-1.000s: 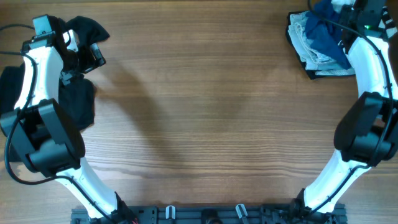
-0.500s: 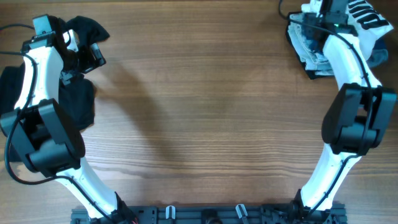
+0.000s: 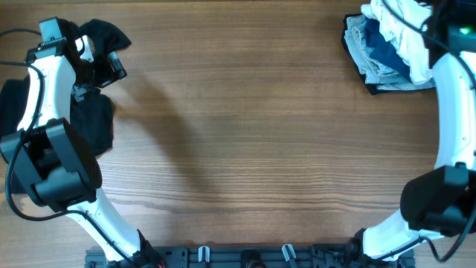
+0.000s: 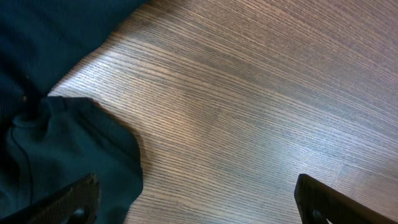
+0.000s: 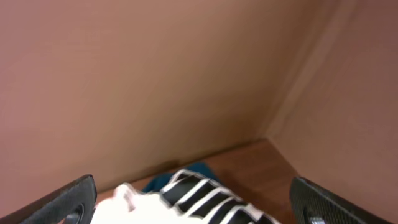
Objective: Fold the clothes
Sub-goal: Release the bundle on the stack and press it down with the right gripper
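I am holding my left claw (image 4: 198, 202) spread over the black garment's (image 4: 62, 155) edge, bench's (image 3: 245, 134) far-left corner, right claw (image 5: 196, 205) gaping empty above the white lettered garment (image 3: 401, 22), heaped on a navy piece (image 3: 383, 48), far-right corner

The left arm (image 3: 41, 89) climbs from its base at the near edge, white links and black joints, bending at the elbow and reaching to the far left. The left gripper (image 4: 196, 202) points downward, its dark fingers (image 4: 78, 196) spread wide, one at each lower corner of the wrist view. The right arm (image 3: 450, 112) runs nearly straight up the right side, stretched long toward the far right corner. The right gripper (image 5: 193, 205) also gapes, its black fingers (image 5: 68, 199) set far apart and level with each other.
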`<state>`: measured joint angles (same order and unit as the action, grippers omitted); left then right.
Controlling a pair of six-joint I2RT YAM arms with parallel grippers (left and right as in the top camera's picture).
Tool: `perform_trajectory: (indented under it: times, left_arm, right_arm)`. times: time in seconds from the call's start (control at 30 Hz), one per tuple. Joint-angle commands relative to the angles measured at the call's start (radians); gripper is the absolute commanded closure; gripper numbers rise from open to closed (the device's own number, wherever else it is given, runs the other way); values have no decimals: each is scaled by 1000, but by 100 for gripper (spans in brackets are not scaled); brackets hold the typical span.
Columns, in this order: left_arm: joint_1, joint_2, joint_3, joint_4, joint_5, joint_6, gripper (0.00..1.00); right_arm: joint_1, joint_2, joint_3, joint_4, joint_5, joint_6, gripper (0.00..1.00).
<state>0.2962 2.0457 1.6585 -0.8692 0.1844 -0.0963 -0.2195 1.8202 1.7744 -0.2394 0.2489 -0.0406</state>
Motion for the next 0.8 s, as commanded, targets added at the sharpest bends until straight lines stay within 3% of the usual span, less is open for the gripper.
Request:
perform_trajectory:
  times: [0.0,0.23,0.5,0.63,0.77]
  left_arm:
    - [-4,13,10,3,13,-18,0]
    - [-5,13,10,3,13,-18,0]
    - [-4,13,10,2,13,-18,0]
    - [-4,13,10,-5,13,-18,0]
    - [-4,13,10,-6,13,-17,0]
  right_arm:
    - [-66,147,-11,72,-68,70,0]
    - [-112,406,-11,225,-129,111,0]
    - [-111,682,-11,114,-277,124,0]
    - [-111,685,-11,46,-284,126,0]
    - [-112,568,-11,35,-284,118,0]
